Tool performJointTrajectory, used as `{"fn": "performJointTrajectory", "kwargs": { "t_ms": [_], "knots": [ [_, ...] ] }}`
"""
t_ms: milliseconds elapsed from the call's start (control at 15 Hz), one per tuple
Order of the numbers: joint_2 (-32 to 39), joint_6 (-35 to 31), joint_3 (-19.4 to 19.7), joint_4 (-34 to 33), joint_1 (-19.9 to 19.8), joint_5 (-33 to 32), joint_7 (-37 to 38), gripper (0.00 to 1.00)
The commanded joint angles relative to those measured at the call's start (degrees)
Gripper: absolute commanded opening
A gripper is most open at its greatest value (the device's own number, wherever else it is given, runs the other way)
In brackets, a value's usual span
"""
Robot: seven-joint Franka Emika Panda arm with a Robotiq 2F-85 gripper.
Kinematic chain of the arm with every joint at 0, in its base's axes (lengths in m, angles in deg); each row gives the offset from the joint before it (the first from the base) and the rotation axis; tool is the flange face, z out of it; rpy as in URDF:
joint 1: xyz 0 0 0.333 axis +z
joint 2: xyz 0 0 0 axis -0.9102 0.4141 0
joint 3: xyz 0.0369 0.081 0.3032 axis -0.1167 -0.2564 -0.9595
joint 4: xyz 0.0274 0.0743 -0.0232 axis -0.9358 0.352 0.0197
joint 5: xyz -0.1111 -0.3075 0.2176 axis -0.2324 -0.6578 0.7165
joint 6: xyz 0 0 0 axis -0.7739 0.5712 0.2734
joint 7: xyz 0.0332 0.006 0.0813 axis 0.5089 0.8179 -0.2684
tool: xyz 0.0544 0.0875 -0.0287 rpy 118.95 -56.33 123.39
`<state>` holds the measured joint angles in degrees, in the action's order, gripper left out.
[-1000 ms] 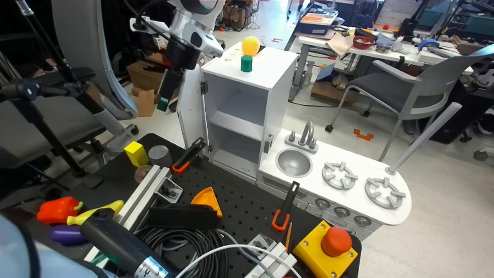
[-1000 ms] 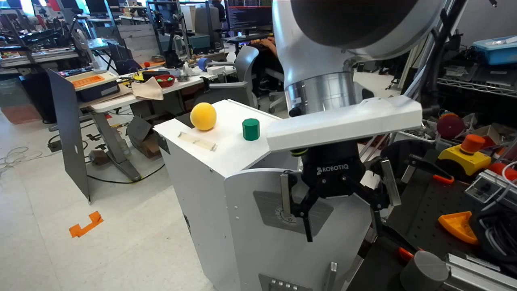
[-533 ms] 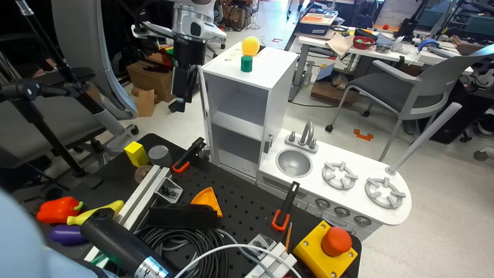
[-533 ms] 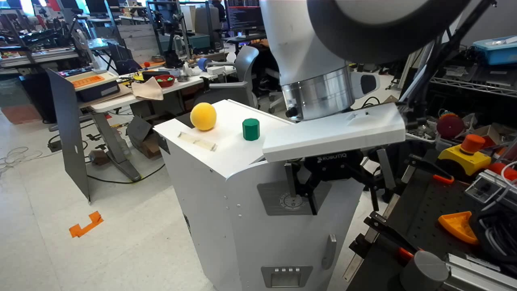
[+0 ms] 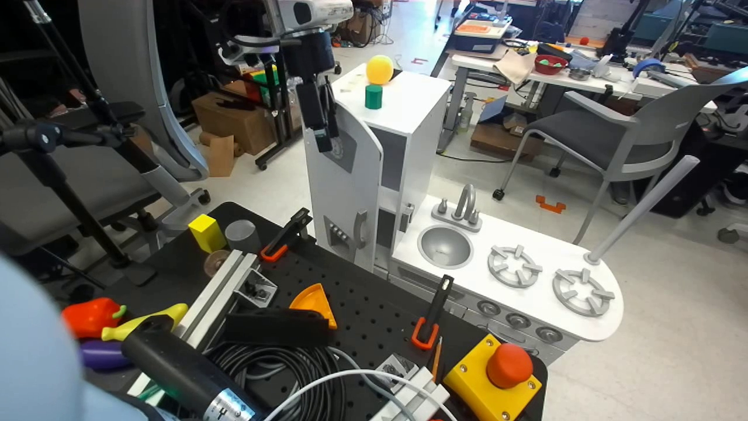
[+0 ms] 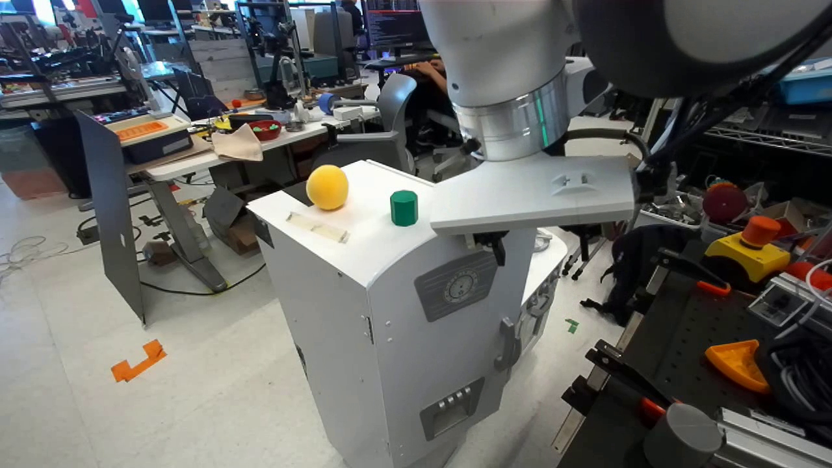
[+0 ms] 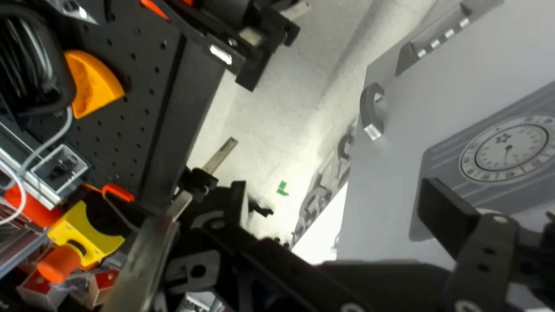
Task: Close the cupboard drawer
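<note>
The white door panel [image 5: 345, 193] stands partly open on the white toy kitchen cabinet [image 5: 428, 140], with the shelves showing through a gap at its handle side. The door also shows in an exterior view [image 6: 448, 351] and fills the right of the wrist view [image 7: 386, 173], with its grey round mark and grey handle. My gripper [image 5: 325, 137] is at the upper outer face of the door, by the round mark. In the wrist view the gripper [image 7: 342, 210] is open, its fingers wide apart with nothing between them. I cannot tell whether a finger touches the door.
A yellow ball [image 5: 379, 70] and a green prism [image 5: 373, 97] stand on the cabinet top. The counter with sink [image 5: 445, 246] adjoins the cabinet. A black pegboard table [image 5: 362, 327] with clamps, cables and a red button stands in front.
The door has swung from wide open toward the cabinet front, narrowing the gap. My gripper has moved with it toward the cabinet, staying on the door's outer side.
</note>
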<state>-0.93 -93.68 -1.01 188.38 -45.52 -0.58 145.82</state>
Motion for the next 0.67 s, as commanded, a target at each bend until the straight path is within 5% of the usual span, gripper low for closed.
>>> {"fn": "performJointTrajectory", "kwargs": {
  "t_ms": [0, 267, 600],
  "knots": [
    [-0.03, -3.68, 1.93, -1.14, 0.39, -12.5, 7.31, 1.0],
    [1.38, -7.74, 3.22, -2.64, -1.16, -23.98, 15.97, 1.0],
    [-1.67, -8.35, 1.67, 0.39, -1.7, -26.99, 19.51, 1.0]
  ]
}}
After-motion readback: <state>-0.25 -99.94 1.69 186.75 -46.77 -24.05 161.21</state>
